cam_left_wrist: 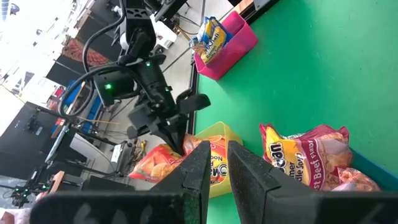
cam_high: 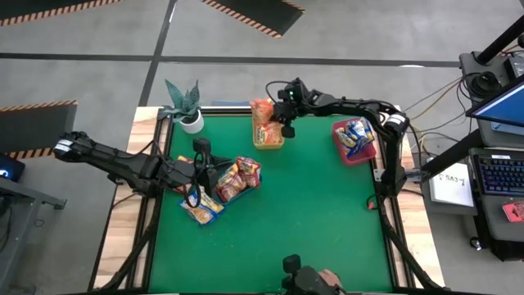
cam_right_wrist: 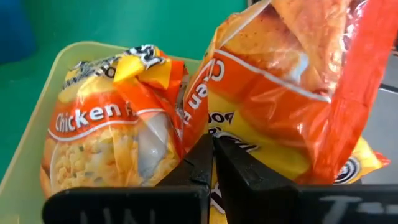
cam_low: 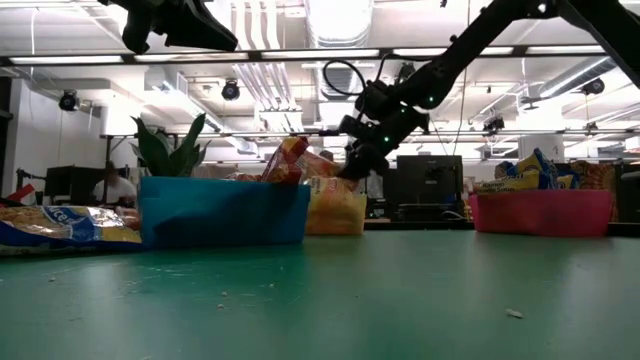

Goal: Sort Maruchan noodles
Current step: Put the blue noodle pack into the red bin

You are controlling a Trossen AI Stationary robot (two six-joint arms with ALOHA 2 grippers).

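Note:
A yellow bin (cam_high: 268,144) at the table's far middle holds orange Maruchan noodle packets (cam_right_wrist: 106,137); one packet (cam_right_wrist: 280,93) stands upright in it. My right gripper (cam_right_wrist: 212,149) (cam_high: 286,124) is shut, slanting down into this bin between the packets. A blue bin (cam_low: 220,210) left of centre holds red-pink packets (cam_high: 239,176), and a blue-edged packet (cam_high: 201,211) lies flat on the table beside it. My left gripper (cam_left_wrist: 214,165) hovers above the blue bin (cam_high: 201,176), open by a narrow gap with nothing in it. My right gripper's shut fingertips (cam_right_wrist: 202,158) lie against the wrapper of the upright orange packet at its lower edge (cam_right_wrist: 230,134), where it meets the neighbouring packet. The fingers come slanting down from the table's right. I cannot tell whether any film is pinched between them.
A red bin (cam_high: 348,156) with blue-edged packets stands at the far right. A potted plant (cam_high: 184,102) sits at the far left corner. Open green table lies toward the near edge (cam_high: 311,221).

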